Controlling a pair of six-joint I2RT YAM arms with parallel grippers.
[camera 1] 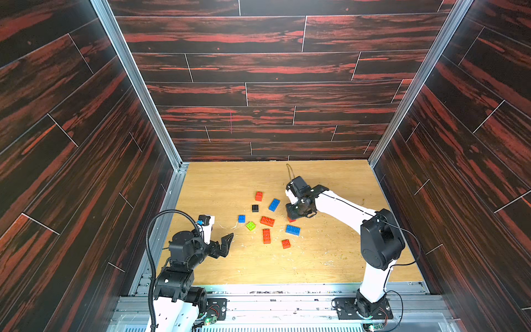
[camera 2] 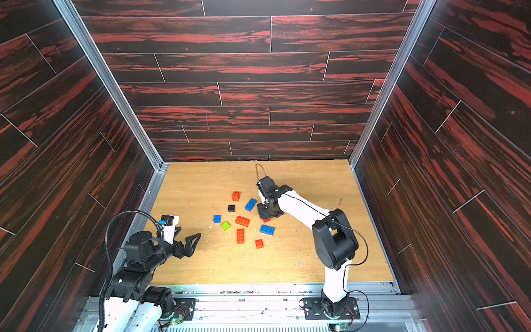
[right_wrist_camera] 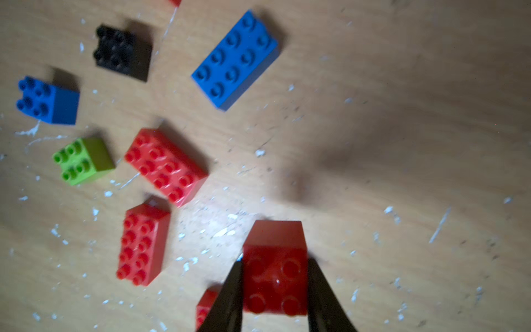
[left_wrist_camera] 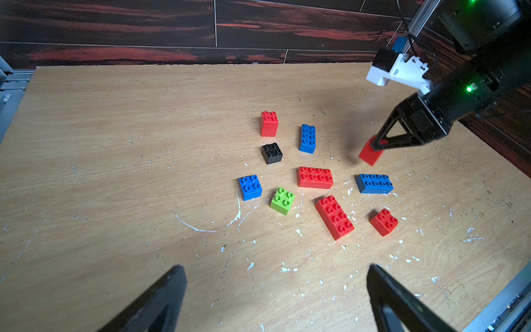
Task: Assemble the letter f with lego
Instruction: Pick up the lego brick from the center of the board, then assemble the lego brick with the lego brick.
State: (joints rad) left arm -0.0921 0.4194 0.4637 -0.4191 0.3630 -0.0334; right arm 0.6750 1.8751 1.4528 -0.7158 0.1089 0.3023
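Spreading over the table [camera 1: 330, 258], ten lego bricks [left_wrist_camera: 374, 183] are showing in the left wrist view, clustering around the black brick [left_wrist_camera: 271, 153]. The left gripper [camera 1: 227, 244] is hovering well apart from that brick, fingers [left_wrist_camera: 172, 287] wide apart. The right gripper [right_wrist_camera: 275, 260] is clamping a red square brick [right_wrist_camera: 274, 238] near it; both top views are showing only a sliver of it. Lying loose: two red oblongs [left_wrist_camera: 315, 177], two blue oblongs [left_wrist_camera: 307, 138], two red squares [left_wrist_camera: 268, 123], one blue square [left_wrist_camera: 250, 187], one green square [left_wrist_camera: 282, 200].

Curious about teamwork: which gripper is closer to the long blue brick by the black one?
Right. The right gripper, gripping a red brick, is beside the long blue brick; the left gripper sits open across the pile.
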